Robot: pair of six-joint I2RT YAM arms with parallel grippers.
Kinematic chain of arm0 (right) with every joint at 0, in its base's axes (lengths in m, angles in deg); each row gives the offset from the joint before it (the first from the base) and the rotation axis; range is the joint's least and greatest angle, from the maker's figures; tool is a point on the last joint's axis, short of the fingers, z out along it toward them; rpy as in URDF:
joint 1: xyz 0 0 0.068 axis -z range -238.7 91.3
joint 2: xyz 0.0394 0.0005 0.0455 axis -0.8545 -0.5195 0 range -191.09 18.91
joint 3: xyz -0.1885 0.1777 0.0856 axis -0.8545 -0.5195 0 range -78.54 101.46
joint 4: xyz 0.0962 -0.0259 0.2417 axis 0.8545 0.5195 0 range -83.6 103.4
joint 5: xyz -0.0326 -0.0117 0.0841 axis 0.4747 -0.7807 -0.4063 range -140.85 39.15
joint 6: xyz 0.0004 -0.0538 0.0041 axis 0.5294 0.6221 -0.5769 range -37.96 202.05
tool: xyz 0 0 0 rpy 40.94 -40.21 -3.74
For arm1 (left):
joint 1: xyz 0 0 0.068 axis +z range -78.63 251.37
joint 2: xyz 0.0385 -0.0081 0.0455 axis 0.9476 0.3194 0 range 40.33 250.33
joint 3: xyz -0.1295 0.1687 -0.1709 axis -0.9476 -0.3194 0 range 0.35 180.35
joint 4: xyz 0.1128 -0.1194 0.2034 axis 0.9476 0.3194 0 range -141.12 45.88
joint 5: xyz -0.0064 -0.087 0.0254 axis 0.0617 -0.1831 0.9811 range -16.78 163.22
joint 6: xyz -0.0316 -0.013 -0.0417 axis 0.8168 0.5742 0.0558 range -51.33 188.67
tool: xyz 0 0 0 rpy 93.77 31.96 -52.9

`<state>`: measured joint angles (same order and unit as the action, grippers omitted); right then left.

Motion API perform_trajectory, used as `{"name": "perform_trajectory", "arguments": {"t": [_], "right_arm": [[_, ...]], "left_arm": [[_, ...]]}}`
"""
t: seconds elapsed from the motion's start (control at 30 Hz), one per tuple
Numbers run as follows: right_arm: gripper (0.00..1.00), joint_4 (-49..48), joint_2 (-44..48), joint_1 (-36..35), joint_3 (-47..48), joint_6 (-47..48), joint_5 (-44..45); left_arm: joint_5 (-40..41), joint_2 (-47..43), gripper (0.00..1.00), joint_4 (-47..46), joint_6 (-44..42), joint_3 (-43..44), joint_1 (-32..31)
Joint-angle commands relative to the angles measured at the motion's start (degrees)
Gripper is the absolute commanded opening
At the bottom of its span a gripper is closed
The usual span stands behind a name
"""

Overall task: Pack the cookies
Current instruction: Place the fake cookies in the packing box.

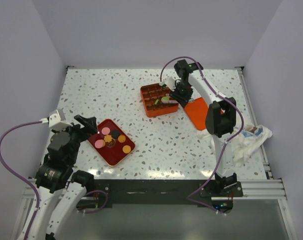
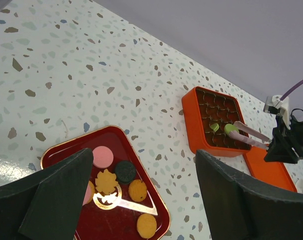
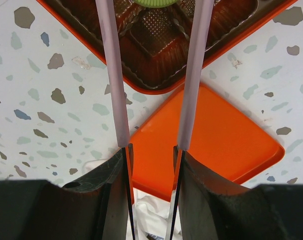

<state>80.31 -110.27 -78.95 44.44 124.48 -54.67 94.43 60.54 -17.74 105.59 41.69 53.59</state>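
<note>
Cookies point(image 1: 114, 134) lie loose on a red tray point(image 1: 122, 156) at the left of the speckled table point(image 1: 156, 145), pink, orange and dark ones close together. The left gripper point(image 1: 90, 128) hangs just beside the tray's left edge with its jaws spread wide and nothing between them. In the left wrist view its near finger point(image 2: 56, 192) hides part of a pink cookie point(image 2: 86, 194), and a leaf-edged yellow one point(image 2: 107, 181) shows there that the overhead view blurs.

Toward the middle stands an orange box point(image 1: 147, 111) with a grid of compartments. From the left wrist, one green cookie point(image 2: 214, 127) sits in a compartment, and a second green cookie point(image 2: 231, 128) is at the tip of pale pink tongs point(image 2: 251, 134).

The right gripper point(image 3: 151, 152) is pressed onto the two arms of the tongs point(image 3: 111, 75), which cross the box's near corner. Only the lower edge of the green cookie point(image 3: 154, 2) shows in this view, between the arms at the top of the frame.

An orange lid point(image 1: 194, 114) lies flat just right of the box, partly covered from above by the right arm. The right wrist view shows it nearly whole. A crumpled white cloth point(image 1: 251, 140) lies at the table's right edge.
</note>
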Motion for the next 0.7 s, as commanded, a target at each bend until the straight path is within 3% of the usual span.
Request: {"name": "perform_trajectory", "arguments": {"t": [0.0, 0.67], "right_arm": [[0.40, 0.53, 0.95, -0.32, 0.51, -0.60, -0.76], [0.44, 0.53, 1.48, -0.49, 2.53, -1.65, -1.90]], "left_arm": [[-0.12, 0.54, 0.88, -3.15, 0.34, -0.30, -0.24], [-0.12, -0.25, 0.88, -2.54, 0.69, -0.21, -0.24]]}}
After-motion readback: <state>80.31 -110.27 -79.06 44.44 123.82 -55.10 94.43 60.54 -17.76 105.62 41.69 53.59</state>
